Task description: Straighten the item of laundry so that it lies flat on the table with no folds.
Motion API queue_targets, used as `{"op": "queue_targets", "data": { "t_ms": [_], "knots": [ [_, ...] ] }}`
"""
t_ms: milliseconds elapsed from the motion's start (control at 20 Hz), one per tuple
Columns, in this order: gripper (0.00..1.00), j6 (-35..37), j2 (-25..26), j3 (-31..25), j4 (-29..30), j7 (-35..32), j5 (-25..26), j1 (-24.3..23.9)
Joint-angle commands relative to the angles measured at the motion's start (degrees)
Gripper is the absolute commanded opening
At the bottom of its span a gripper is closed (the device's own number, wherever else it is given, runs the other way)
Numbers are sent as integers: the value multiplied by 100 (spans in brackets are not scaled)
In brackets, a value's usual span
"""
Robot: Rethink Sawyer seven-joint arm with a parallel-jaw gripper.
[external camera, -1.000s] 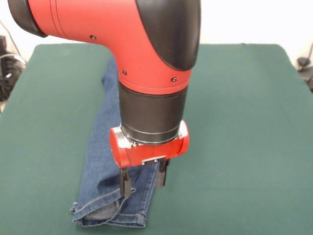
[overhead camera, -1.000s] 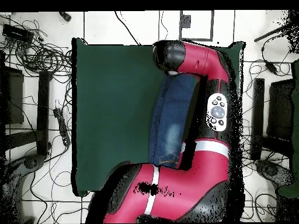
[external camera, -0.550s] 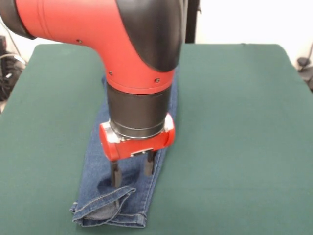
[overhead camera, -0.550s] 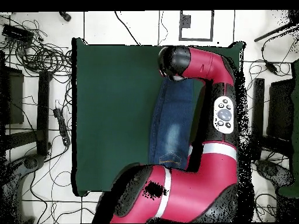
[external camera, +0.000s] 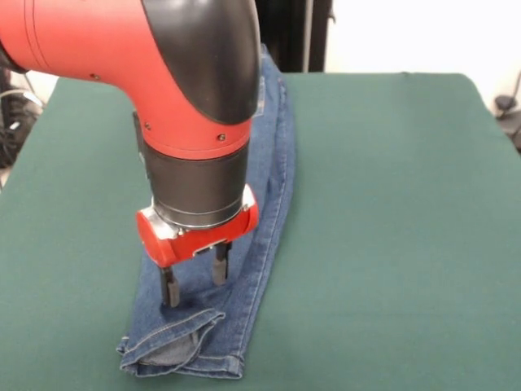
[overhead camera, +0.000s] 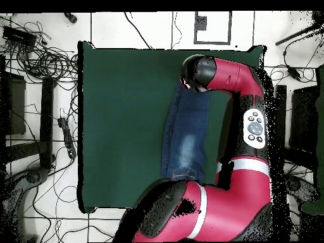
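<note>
Fingers (external camera: 194,279) hang spread and empty over folded jeans (external camera: 244,244) (cuff end) on table (external camera: 391,204).

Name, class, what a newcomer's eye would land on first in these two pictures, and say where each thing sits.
First comes the big red and black arm, filling the upper left of the front view and coming down over the jeans. Its hand hangs with its fingers apart, just above the denim near the cuffs. The jeans lie folded lengthwise in a long narrow strip on the dark green table, one cuff turned over at the near end.
</note>
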State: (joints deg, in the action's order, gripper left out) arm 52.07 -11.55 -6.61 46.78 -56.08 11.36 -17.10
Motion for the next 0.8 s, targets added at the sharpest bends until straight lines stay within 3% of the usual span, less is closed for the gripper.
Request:
{"op": "queue_targets", "data": {
  "t_ms": [50, 600, 800],
  "knots": [
    [100, 72, -14, -892, 954, 1535, 321, 138],
    [100, -1522, 107, -824, 972, 86, 694, 317],
    [100, -1946, 122, -902, 1065, 120, 766, 260]
  ]
}}
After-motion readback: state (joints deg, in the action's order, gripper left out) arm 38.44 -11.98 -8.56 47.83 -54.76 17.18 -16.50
